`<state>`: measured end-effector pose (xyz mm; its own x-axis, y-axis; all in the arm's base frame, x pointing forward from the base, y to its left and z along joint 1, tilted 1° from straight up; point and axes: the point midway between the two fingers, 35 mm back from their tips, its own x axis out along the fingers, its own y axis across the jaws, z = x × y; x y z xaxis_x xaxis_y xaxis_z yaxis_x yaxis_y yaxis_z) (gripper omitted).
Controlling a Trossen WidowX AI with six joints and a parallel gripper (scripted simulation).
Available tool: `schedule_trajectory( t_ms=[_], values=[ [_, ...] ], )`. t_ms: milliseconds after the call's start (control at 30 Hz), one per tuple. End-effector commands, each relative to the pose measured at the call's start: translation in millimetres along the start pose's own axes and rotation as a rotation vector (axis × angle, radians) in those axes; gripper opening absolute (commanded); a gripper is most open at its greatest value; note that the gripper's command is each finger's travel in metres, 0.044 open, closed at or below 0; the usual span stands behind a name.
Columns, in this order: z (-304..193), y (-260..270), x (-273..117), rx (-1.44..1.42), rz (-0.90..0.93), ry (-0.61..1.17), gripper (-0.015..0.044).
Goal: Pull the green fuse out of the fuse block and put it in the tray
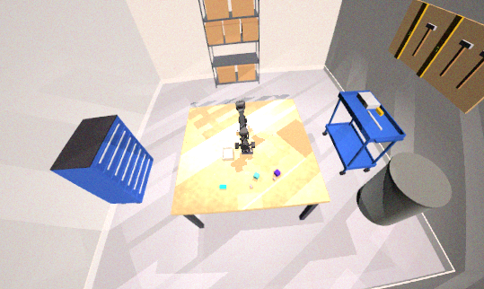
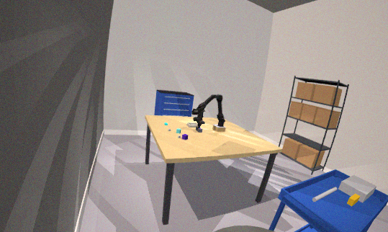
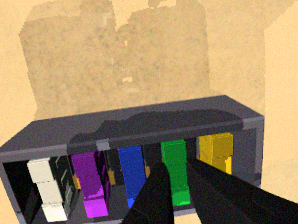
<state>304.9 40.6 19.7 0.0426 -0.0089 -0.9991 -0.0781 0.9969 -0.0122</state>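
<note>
The fuse block (image 3: pixel 65 135) (image 2: pixel 199 130) is a dark open box on the table. In the wrist view it holds a white fuse (image 3: pixel 48 190), a purple fuse (image 3: pixel 87 172), a blue fuse (image 3: pixel 131 167), the green fuse (image 3: pixel 174 152) and a yellow fuse (image 3: pixel 217 145). The green fuse stands in its slot. My gripper (image 3: pixel 174 169) (image 1: pixel 247 149) (image 2: pixel 199 127) is shut on it, one black finger at each side. The fingers hide parts of the blue and yellow fuses. The small pale tray (image 1: pixel 224 157) (image 2: pixel 192 126) stands beside the block, left of it in the top view.
A teal cube (image 1: pixel 256 176) (image 2: pixel 178 131), a purple cube (image 1: pixel 277 172) (image 2: pixel 185 137), a flat cyan piece (image 1: pixel 223 187) and small pale bits lie on the table (image 1: pixel 196 197), on the far side of the block from the arm's base. The yellow fuse stands close beside the right finger.
</note>
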Motion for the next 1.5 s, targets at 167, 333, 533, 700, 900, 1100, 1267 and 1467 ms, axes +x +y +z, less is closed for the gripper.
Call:
schedule_trajectory(
  t_ms=[167,333,533,700,900,1100,1267,1467],
  values=[
    [0.3,0.0,-1.0,0.000,0.000,-0.001,0.0000],
    [0.4,0.0,-3.4,0.000,0.000,-0.001,0.0000],
    [0.6,0.0,-6.3,0.000,-0.001,-0.001,0.0000],
    [0.7,0.0,-8.8,0.000,-0.001,-0.001,0.0000],
    [0.8,0.0,-11.7,0.000,-0.001,-0.001,0.0000],
    [0.9,0.0,-14.7,0.001,-0.002,-0.001,0.0000],
    [0.9,0.0,-17.1,0.001,-0.002,-0.001,0.0000],
    [0.9,0.0,-20.1,0.001,-0.002,-0.001,0.0000]
  ],
)
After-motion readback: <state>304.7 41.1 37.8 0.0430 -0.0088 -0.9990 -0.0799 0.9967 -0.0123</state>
